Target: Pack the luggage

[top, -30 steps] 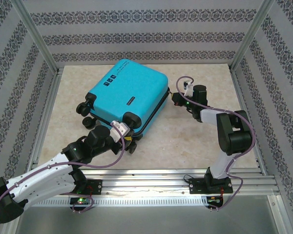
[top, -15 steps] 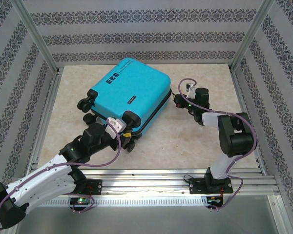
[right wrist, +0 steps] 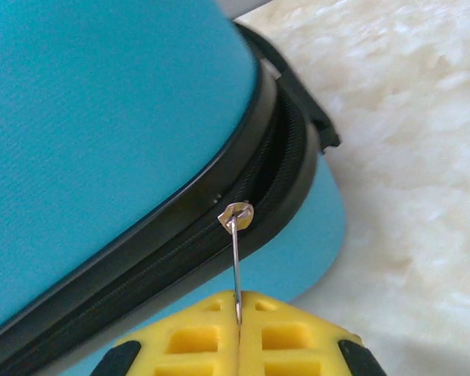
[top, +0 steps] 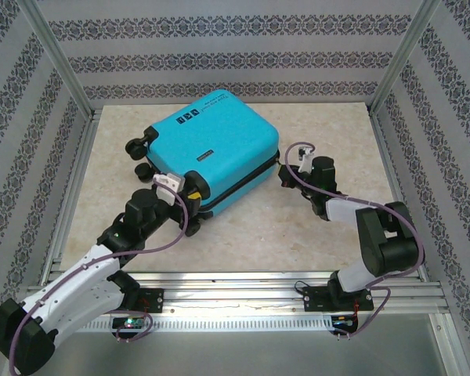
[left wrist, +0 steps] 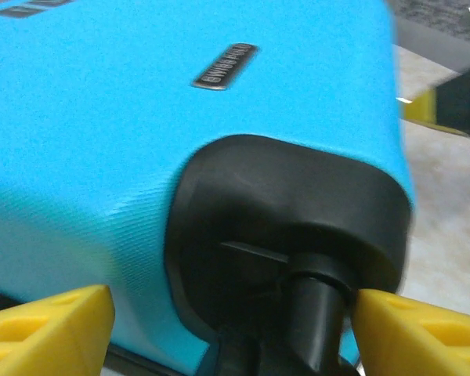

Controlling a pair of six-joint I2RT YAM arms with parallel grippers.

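While right gripper (right wrist: 239, 304) pinches the luggage (top: 211, 145) zip-pull (right wrist: 236, 254), left gripper (left wrist: 231, 321), parted, seemingly flanks wheel (left wrist: 317, 309).

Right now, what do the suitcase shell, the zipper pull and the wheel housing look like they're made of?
Suitcase shell: likely hard plastic, matte turquoise, fine woven-look grain.
Zipper pull: thin metal, by its silvery glint.
Wheel housing: black moulded plastic, smooth with a dull sheen; blurred, so unsure.

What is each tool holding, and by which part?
Right tool pinches the luggage zipper's pull tab. Left tool is open astride a wheel, holding nothing.
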